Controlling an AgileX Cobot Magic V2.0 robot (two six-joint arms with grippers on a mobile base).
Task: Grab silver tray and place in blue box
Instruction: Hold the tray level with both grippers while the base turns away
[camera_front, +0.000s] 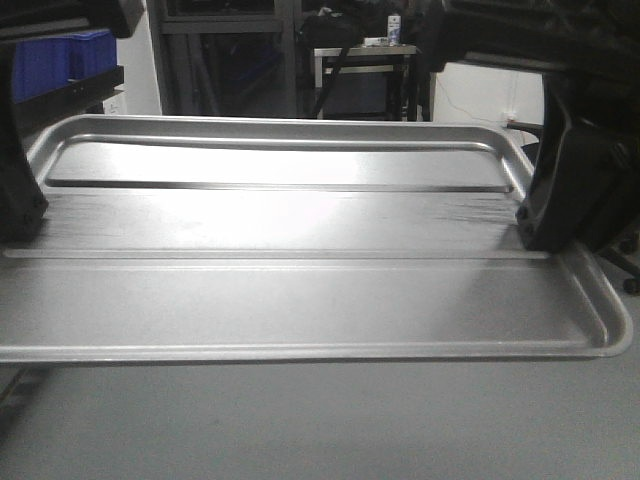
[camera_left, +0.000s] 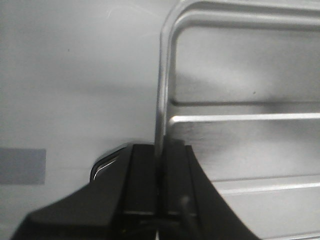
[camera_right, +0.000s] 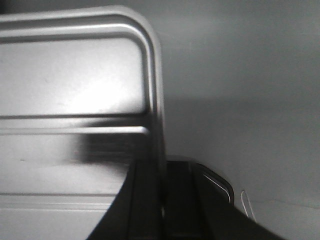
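In the front view, the tray (camera_front: 300, 290) is shiny and fills the middle, over the grey floor (camera_front: 300, 430). I cannot tell if it touches the floor. My left pincer (camera_front: 25, 215) is at 9 o'clock, on the tray's left edge. My right pincer (camera_front: 535, 225) is at 3 o'clock, on the right edge. A blue box (camera_front: 60, 60) shows at 10 o'clock, far behind the tray and partly hidden.

In the left wrist view, my left pincer (camera_left: 160, 165) is at 6 o'clock. Its two black fingers (camera_left: 142, 170) are squeezed on the thin edge of the tray (camera_left: 240, 75). The tray runs off to 3 o'clock.

In the right wrist view, my right pincer (camera_right: 162, 175) is at 6 o'clock too. It is pinched tight on the edge of the tray (camera_right: 70, 75). The tray runs off to 9 o'clock.
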